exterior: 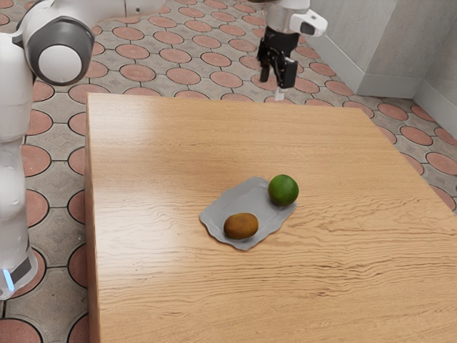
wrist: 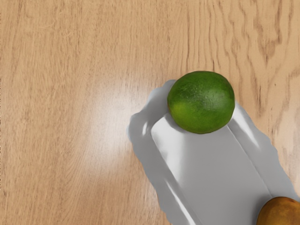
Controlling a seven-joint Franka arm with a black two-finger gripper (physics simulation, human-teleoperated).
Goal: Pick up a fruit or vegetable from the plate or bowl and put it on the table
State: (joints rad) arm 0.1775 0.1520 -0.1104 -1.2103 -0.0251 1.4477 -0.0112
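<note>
- My tool (exterior: 277,80) hangs well above the level of the plate (exterior: 251,202), clear of all it carries; its two fingers stand apart, quite widely by the look of them, with nothing held between them; my arm (exterior: 61,57) reaches in from the exterior view's left.
- The lime (exterior: 283,190) sits at one end of the plate, partly over the rim, toward the exterior view's right; the kiwi (exterior: 240,226) lies toward the plate's other end, apart from the lime; either would answer the task, and neither is out on the worktop (exterior: 157,271).
- The step in hand, as I judge it, is the approach, with the choice between the two open; the grasp, the lift and the setting down are all to do.
- I would favour the lime; it stands proud of the plate's rim and has room around it; the kiwi sits lower and longer, so it would want my fingers across its narrow side.
- The next move calls for me to centre over the lime, then come straight down with a finger to each side; I should stop short of pressing on the plate, since a fingertip on that rim could tip or slide it; the lime, being round, may roll if I close off-centre; after that, up and out past the plate's edge, to bare worktop beside it.
</note>
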